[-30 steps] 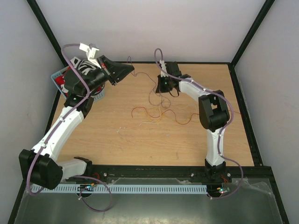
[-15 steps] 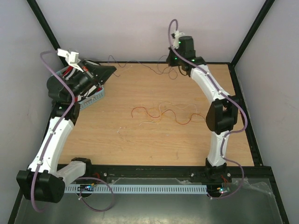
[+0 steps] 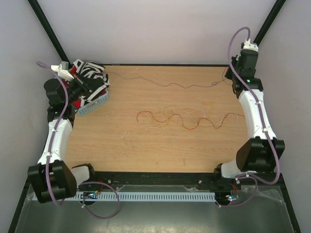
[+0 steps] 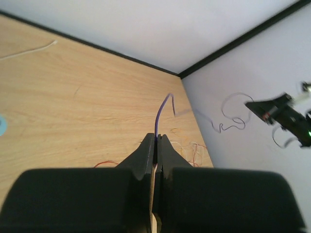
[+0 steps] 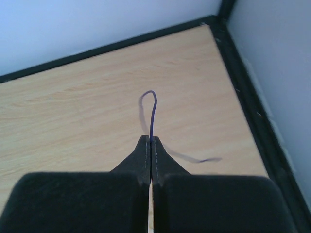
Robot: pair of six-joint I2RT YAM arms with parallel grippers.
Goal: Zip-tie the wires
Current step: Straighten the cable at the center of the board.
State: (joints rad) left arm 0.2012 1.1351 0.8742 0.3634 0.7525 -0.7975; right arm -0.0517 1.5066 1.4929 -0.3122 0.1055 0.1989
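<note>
A thin dark wire (image 3: 180, 86) runs across the back of the table from my left gripper (image 3: 102, 74) to my right gripper (image 3: 228, 77). Each gripper is shut on one end of it. In the left wrist view the wire (image 4: 160, 114) rises from the closed tips (image 4: 156, 137). In the right wrist view it (image 5: 152, 111) loops up from the closed tips (image 5: 149, 138). Red and orange curly wires (image 3: 184, 119) lie loose mid-table. A short whitish strip (image 3: 154, 127) lies beside them; I cannot tell if it is the zip tie.
A blue basket (image 3: 93, 105) stands at the back left, right under the left wrist. Black frame rails edge the table, with white walls close behind both grippers. The right arm shows small in the left wrist view (image 4: 284, 114).
Both arms have swung outward to the back corners, the left to the left and the right to the right. The dark wire was lifted from the pile and drawn out between them.
</note>
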